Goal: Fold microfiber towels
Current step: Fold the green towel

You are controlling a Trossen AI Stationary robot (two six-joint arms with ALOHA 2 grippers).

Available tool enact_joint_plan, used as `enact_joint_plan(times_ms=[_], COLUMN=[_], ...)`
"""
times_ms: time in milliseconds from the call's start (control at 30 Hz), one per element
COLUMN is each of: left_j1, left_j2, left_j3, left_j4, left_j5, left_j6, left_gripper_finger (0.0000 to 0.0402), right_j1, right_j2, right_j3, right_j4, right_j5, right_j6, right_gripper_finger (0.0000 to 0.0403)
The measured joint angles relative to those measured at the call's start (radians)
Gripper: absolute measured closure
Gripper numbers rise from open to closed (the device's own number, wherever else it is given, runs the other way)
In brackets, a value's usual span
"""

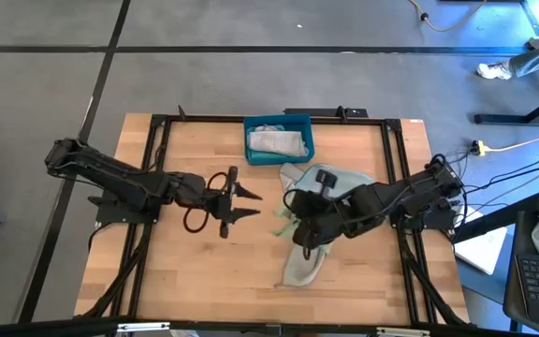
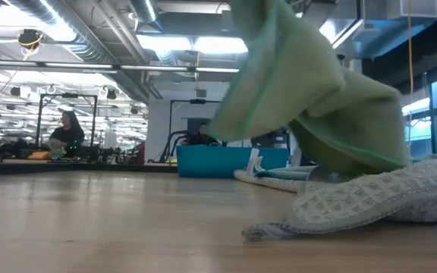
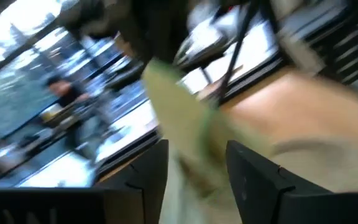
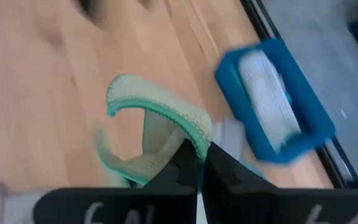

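One folded towel [image 1: 276, 140] lay on top of others in the bin [image 1: 279, 123]. The right hand [image 4: 199, 163], clamped shut, held the green towel [image 4: 157, 134] lifted over the table [image 1: 204, 271]; the left hand [image 1: 251, 205] stood open and empty beside it. Grey towels [image 1: 304, 265] lay under it, unfolded; most folding seemed left.

1. Even overhead light falls from ceiling strips [image 2: 203, 45], bright, with soft shadows on the surface [image 1: 204, 271].
2. The left wrist view is heavily motion-blurred.
3. The right wrist view is mildly blurred; the bin [image 4: 278, 99] smears.
4. The low view's foreground is soft.
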Motion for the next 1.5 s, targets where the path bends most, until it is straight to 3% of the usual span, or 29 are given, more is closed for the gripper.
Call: enact_joint_plan(times_ms=[300, 400, 500, 900, 1200, 1267, 1367, 1500], left_j1=[0.0, 0.0, -0.013, -0.013, -0.02, -0.037, -0.066, -0.094], left_j2=[0.076, 0.082, 0.069, 0.073, 0.073, 0.073, 0.073, 0.073], left_j3=[0.0, 0.0, 0.0, -0.001, -0.001, -0.001, -0.001, -0.001], left_j4=[0.032, 0.046, 0.077, 0.129, 0.232, 0.248, 0.249, 0.25], left_j5=[-0.029, 0.045, 0.053, -0.127, -0.161, -0.208, -0.331, -0.409], left_j6=[0.062, 0.062, 0.058, 0.026, -0.002, 0.005, 0.057, 0.107], left_gripper_finger=[0.0221, 0.022, 0.022, 0.022, 0.0223, 0.0225, 0.025, 0.0337], right_j1=[-0.048, -0.063, -0.073, -0.097, -0.101, -0.101, -0.101, -0.101], right_j2=[0.0, 0.0, 0.0, 0.012, 0.013, 0.013, 0.013, 0.013], right_j3=[0.0, 0.0, 0.0, 0.0, 0.0, 0.0, 0.0, 0.0], right_j4=[0.144, 0.137, 0.134, 0.183, 0.203, 0.202, 0.198, 0.197], right_j5=[-0.05, -0.05, -0.051, -0.071, -0.1, -0.116, -0.116, -0.116], right_j6=[-0.137, -0.14, -0.158, -0.202, -0.214, -0.213, -0.213, -0.218], right_gripper_finger=[0.0398, 0.0398, 0.0398, 0.0396, 0.0395, 0.0395, 0.0395, 0.0395])
